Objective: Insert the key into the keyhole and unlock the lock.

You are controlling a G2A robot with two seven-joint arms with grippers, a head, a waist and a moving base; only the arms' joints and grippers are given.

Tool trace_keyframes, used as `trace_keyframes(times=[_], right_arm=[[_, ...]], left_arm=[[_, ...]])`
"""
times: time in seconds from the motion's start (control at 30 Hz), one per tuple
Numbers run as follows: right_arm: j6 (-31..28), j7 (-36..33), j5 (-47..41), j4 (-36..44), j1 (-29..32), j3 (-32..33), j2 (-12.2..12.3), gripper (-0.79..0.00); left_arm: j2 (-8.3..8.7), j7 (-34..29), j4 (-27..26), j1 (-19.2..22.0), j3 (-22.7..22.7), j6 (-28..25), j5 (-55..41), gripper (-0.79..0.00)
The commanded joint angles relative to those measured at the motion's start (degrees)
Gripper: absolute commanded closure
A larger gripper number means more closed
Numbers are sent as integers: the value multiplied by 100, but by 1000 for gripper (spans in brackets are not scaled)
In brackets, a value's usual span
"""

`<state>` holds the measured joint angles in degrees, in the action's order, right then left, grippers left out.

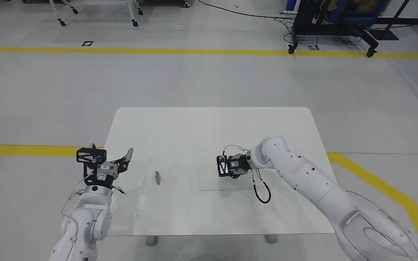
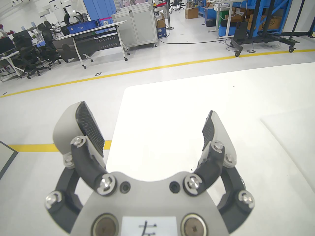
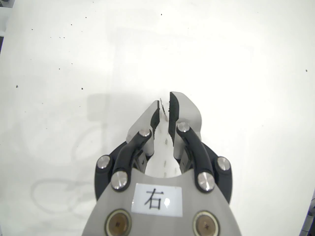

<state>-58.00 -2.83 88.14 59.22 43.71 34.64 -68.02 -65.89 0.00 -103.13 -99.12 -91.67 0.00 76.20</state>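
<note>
1 label [image 3: 156, 200] on right hand [image 3: 164, 101], key [image 3: 162, 106] within

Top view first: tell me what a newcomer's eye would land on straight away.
The right pincer stands out near the middle of the white table, nipping a thin metal key. Next comes the small brass-coloured lock, lying alone on the table between the two arms. The left pincer is wide open at the table's edge.

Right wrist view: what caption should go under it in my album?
The right claw pinches a thin key over the white table.
</note>
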Motion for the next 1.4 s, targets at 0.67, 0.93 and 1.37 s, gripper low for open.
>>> trace_keyframes(times=[0.67, 0.93, 1.37], right_arm=[[200, 1343, 6, 536, 200, 316, 328, 0], [0, 4389, -1095, 156, 939, 1329, 763, 0], [0, 4911, -2056, 30, 920, 909, 1129, 0]], left_arm=[[0, 0, 0, 0, 0, 0, 0, -785], [0, 0, 0, 0, 0, 0, 0, -785], [0, 0, 0, 0, 0, 0, 0, -785]])
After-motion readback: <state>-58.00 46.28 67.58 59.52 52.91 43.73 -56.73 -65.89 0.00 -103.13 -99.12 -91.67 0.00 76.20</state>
